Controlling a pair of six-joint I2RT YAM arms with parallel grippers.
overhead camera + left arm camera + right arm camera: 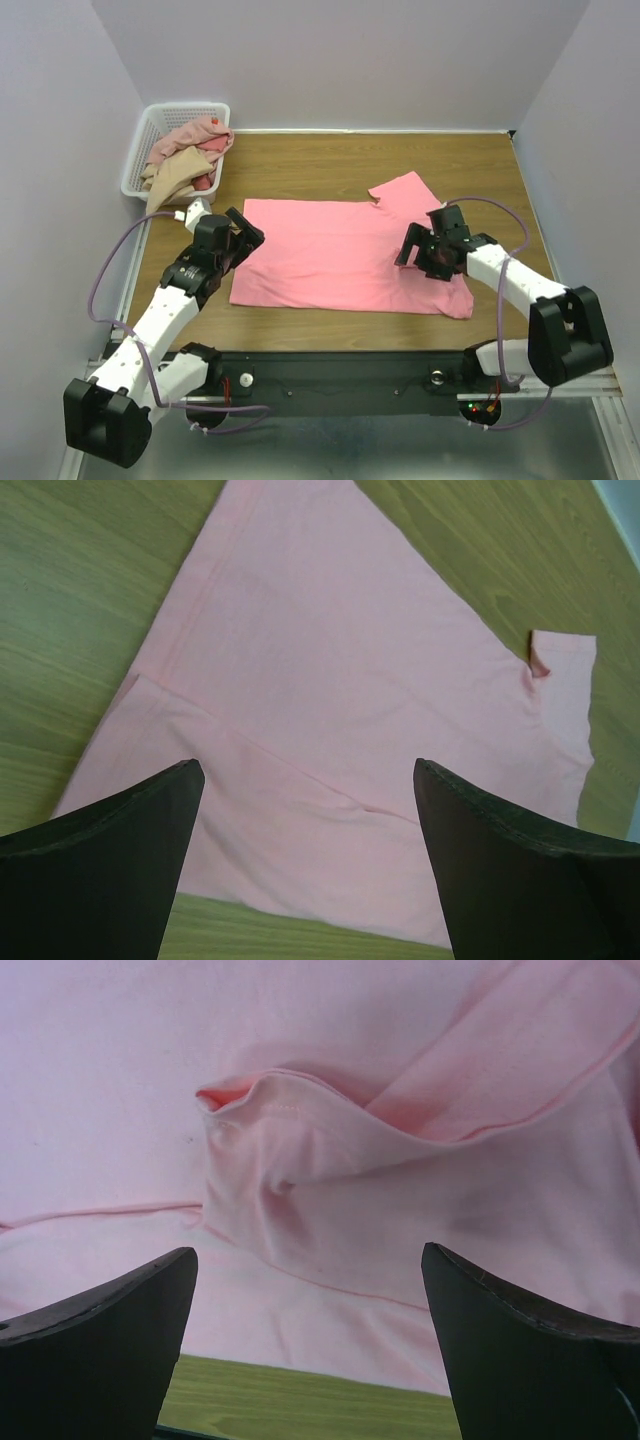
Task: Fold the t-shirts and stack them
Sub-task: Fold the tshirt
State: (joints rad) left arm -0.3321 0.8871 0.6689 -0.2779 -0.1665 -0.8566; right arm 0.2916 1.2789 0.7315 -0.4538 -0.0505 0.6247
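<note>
One salmon-pink t-shirt (340, 255) is laid out flat in the middle of the table (330, 160), its hem side towards the left and one short sleeve poking out towards the far right corner. Near its right edge the cloth rucks up into a soft raised fold; a long crease also runs lengthwise along its near part, to the left end.

Two grippers, one at each end of it. The left gripper (250, 232) hangs just above the shirt's left edge, jaws spread wide, nothing between them. The right gripper (408, 248) hovers over that rucked fold on the right side, jaws just as wide, gripping nothing. I can't tell from here whether its fingertips graze the cloth.

Out at the far left corner there is one white lattice basket (137, 160), half over the table's edge, with a heap of t-shirts (190, 150) in it: dusty pink on top, tan spilling over the near rim, a rose one below. I'd say three, though the tangle makes the count uncertain.

The table is wood-grain brown. A black rail (340, 375) runs along its near edge, carrying the two arm bases. Plain pale walls (350, 60) close in the left, far and right sides.
</note>
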